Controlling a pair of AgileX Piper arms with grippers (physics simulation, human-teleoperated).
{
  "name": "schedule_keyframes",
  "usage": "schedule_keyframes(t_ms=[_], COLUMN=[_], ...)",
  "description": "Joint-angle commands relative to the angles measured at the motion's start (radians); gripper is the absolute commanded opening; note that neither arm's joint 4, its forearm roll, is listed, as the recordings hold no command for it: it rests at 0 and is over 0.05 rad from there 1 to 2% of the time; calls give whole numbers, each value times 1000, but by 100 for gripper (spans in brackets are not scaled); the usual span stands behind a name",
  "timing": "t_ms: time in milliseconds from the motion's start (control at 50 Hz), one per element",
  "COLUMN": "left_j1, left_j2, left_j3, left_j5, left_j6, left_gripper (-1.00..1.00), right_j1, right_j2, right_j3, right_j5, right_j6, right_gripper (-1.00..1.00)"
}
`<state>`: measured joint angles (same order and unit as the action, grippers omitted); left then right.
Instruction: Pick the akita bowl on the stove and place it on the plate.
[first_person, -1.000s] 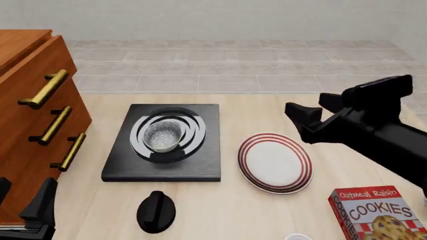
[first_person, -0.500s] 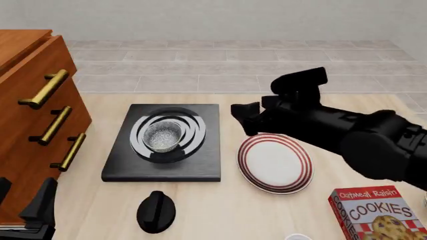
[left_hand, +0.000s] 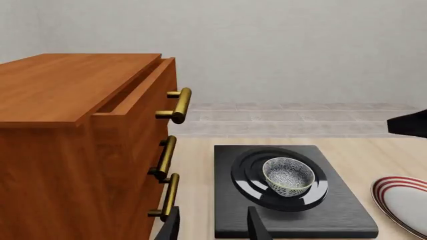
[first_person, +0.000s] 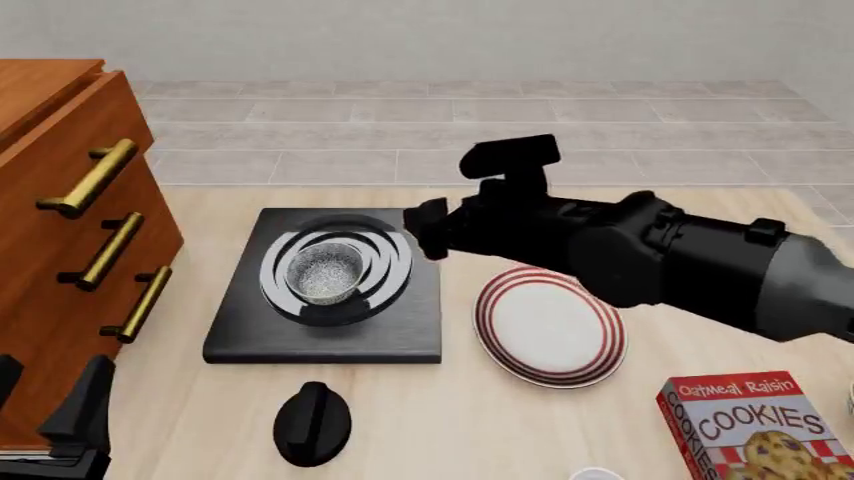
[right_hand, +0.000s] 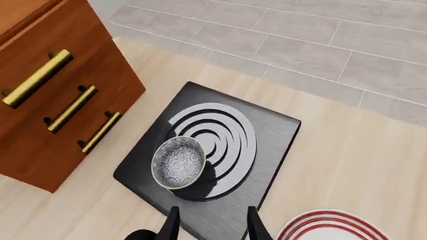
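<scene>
Right pincer (first_person: 430, 228), fingers apart, now further left than before, beside the stove (first_person: 327, 340); akita bowl (first_person: 326, 272) unmoved.

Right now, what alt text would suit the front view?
A black robot arm's claw reaches from the right toward a small speckled bowl on a black stove, beside a red-striped plate, a wooden cabinet and a cookie box.

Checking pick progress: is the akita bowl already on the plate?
No. In the front view the akita bowl sits on the stove rings, and the plate beside it holds nothing.
</scene>
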<state>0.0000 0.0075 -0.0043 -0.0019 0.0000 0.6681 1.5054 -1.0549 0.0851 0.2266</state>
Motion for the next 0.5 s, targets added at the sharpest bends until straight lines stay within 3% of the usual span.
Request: schedule_keyframes(t_ms=[20,500], left_j1=[0,0], left_j2=[0,0], left_j3=[0,0], left_j5=[0,0], left_j6=[0,0], left_gripper=[100,100], right_j1=[16,24], right_j2=[97,248], right_j3=[-70,-166], right_j5=[8,3], right_j6=[22,25], right_gripper=[100,100])
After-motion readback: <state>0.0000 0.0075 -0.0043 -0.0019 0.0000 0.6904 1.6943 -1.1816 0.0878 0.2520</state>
